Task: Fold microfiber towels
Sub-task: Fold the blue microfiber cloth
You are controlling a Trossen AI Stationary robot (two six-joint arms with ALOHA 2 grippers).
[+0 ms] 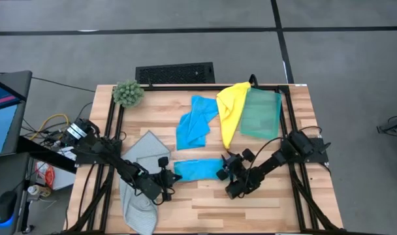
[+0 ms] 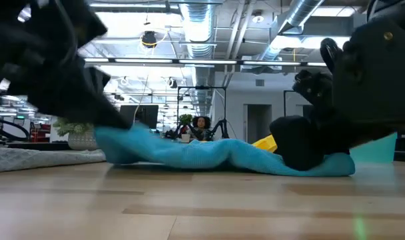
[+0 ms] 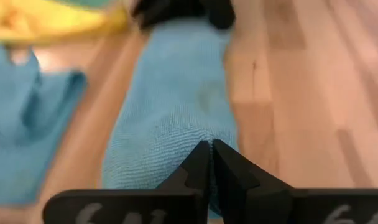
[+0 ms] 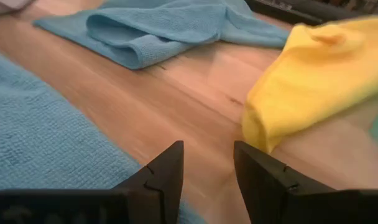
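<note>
High view gives you the layout: nearest the front edge, your left gripper [image 1: 167, 177] and right gripper [image 1: 224, 171] sit at opposite ends of a folded blue towel [image 1: 197, 170], lying across the wooden worktop [image 1: 264, 196] at about 6 o'clock from its centre. In the left wrist view your left fingers [image 3: 201, 168] are pressed together, clamped on the near edge of that towel [image 3: 173, 106]. The right wrist view shows your right fingers [image 4: 167, 168] standing apart, holding nothing, over bare wood just beside the towel's other end [image 4: 40, 137]. At 8 o'clock a grey towel [image 1: 138, 183] lies crumpled beneath the left arm and hangs past the front edge. Farther back, near the centre, you see a second blue towel [image 1: 193, 124], loosely bunched. At 1 o'clock a yellow towel [image 1: 231, 111] overlaps the edge of a flat teal towel [image 1: 262, 114]. At 11 o'clock, in the far corner, stands a fuzzy green plant [image 1: 128, 93].
</note>
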